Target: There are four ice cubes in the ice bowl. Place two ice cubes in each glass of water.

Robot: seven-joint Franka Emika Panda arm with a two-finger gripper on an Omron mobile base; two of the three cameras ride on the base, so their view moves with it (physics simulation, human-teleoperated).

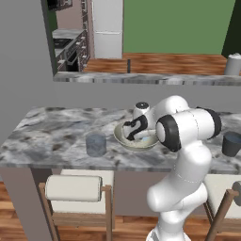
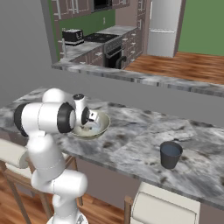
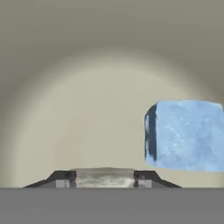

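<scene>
The beige ice bowl (image 1: 121, 135) (image 2: 104, 124) sits mid-counter, and my gripper (image 1: 134, 137) (image 2: 90, 124) reaches down inside it. In the hand view the bowl's smooth floor (image 3: 100, 105) lies close ahead. A pale grey ice cube (image 3: 104, 176) spans the gap between my fingertips (image 3: 64, 179), which are closed against its sides. A light blue ice cube (image 3: 186, 134) rests on the bowl floor to the right, apart from the fingers. One glass of water (image 1: 96, 144) stands left of the bowl. The other glass (image 1: 231, 143) (image 2: 170, 154) stands far to the right.
A raised stone ledge (image 1: 141, 78) runs behind the counter, with a pale object behind it. Stools with cushioned backs (image 1: 74, 187) (image 2: 164, 209) stand along the counter's near edge. Bare marble (image 2: 135, 140) lies between the bowl and the right glass.
</scene>
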